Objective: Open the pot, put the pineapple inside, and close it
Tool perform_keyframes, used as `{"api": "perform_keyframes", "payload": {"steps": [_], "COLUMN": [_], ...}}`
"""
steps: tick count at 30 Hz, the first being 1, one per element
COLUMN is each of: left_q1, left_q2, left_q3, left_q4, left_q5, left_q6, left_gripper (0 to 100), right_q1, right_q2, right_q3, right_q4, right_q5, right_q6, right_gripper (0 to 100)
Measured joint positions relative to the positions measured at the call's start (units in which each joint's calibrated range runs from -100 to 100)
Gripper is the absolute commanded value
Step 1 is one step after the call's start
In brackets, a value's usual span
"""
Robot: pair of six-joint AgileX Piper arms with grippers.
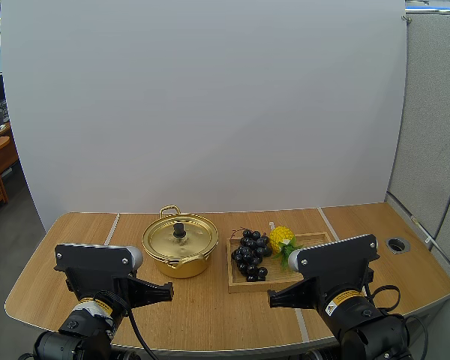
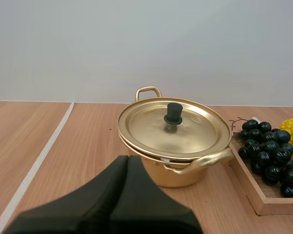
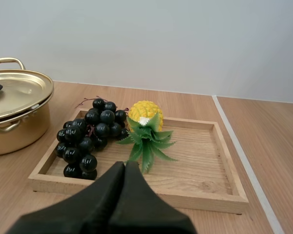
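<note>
On the worktop (image 1: pixel 75 247), round gold metal pot (image 1: pixel 180 247) is sitting with lid (image 1: pixel 178 234) on; shallow wooden tray (image 3: pixel 136 192) is holding black grape bunch (image 3: pixel 88 139) and small yellow pineapple (image 3: pixel 144 113). Left tool (image 2: pixel 127 163) and right tool (image 3: pixel 125 168) are gripping nothing, fingers pressed together.

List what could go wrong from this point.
1. The pineapple lies on its side right beside the grapes in the wooden tray; the right gripper could snag or drag the bunch.
2. The lid has only a small black knob; the left gripper could lose its pinch and drop it.

Pot (image 1: pixel 181 266) on table (image 1: pixel 210 315) left of tray (image 1: pixel 315 241), lid (image 1: pixel 165 238) on pot, grapes (image 1: pixel 251 255) left of pineapple (image 1: pixel 280 238) on tray
</note>
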Motion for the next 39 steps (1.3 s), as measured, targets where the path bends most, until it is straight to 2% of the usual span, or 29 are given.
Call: {"api": "perform_keyframes", "payload": {"steps": [3,7,22,24,29,35,39], "left_q1": [0.15,0.30,0.30,0.30,0.30,0.30,0.30], "left_q2": [0.0,0.0,0.0,0.0,0.0,-0.1,-0.2], "left_q3": [0.0,0.0,-0.2,-0.6,-9.3,-20.4,-28.1], "left_q4": [0.0,0.0,0.0,0.2,6.1,7.3,7.3], "left_q5": [0.0,0.0,0.5,0.7,1.2,1.2,5.1], "left_q6": [0.0,0.0,0.0,0.0,0.0,0.0,0.0], "left_gripper": [0,0,0,0,0,0,0], "right_q1": [0.0,0.0,0.0,0.0,0.0,0.0,0.0], "right_q2": [0.0,0.0,-0.1,-0.1,-0.1,-0.2,-0.2], "right_q3": [0.0,0.0,0.0,-3.2,-15.5,-23.6,-29.0], "right_q4": [3.2,4.5,4.5,4.2,3.9,3.5,3.0], "right_q5": [1.0,1.4,1.4,2.4,3.7,4.9,12.3], "right_q6": [0.0,0.0,0.0,0.0,0.0,0.0,0.0], "right_gripper": [0,0,0,0,0,0,0]}}
